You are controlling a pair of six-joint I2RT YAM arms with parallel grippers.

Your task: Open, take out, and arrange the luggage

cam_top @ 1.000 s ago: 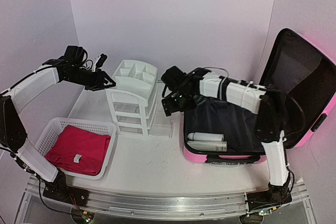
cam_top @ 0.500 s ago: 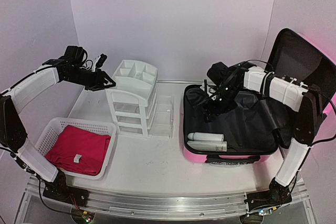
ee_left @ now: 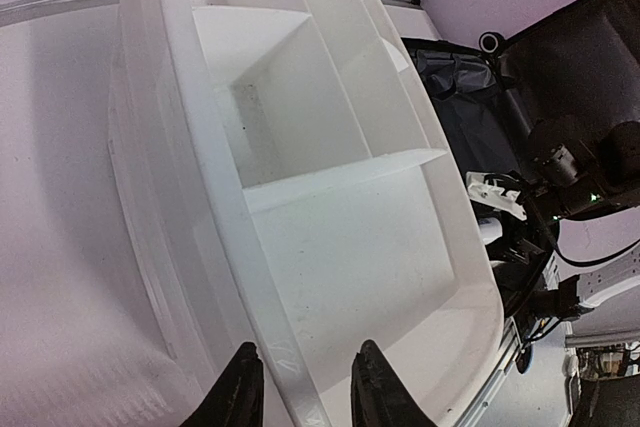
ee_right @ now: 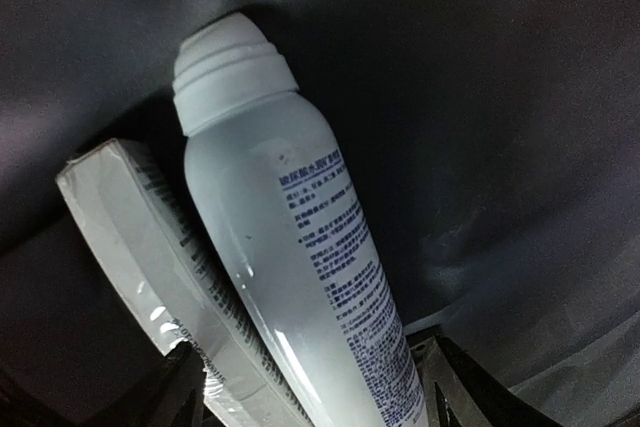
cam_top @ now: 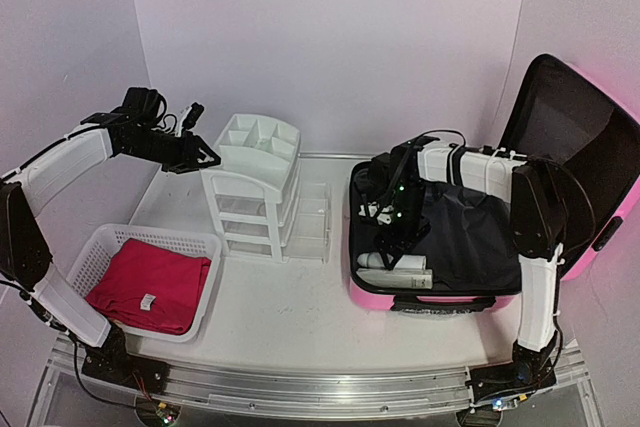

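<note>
Right gripper (cam_top: 392, 244): lowered into the near left part of the luggage's base, pointing down at the bottle.
Right jaws: apart; the dark fingers (ee_right: 455, 387) stand one on each side of the bottle and box, with no clamp to be seen.
Bottle (ee_right: 290, 247): white, capped, printed with blue text, lying on the black lining (ee_right: 480, 97).
Box (ee_right: 150, 257): pale and narrow, lying against the bottle's side.
Luggage (cam_top: 432, 300): on the right of the table, lying flat and open, with its lid raised against the right wall and black fabric bunched inside.
Left gripper (cam_top: 207, 157): held high at the top left corner of the organizer.
Left jaws: a narrow gap; in the wrist view the organizer's rim runs in line between the two fingers (ee_left: 238, 392), but I cannot tell whether they pinch it.
Organizer (cam_top: 255, 182): white, mid-table, with a divided tray on top and a lower drawer pulled out toward the luggage.
Basket (cam_top: 110, 242): white mesh, near left, well apart from the luggage.
Cloth (cam_top: 150, 282): red, folded, lying in the basket.
Table (cam_top: 300, 307): white, bearing all of these.
</note>
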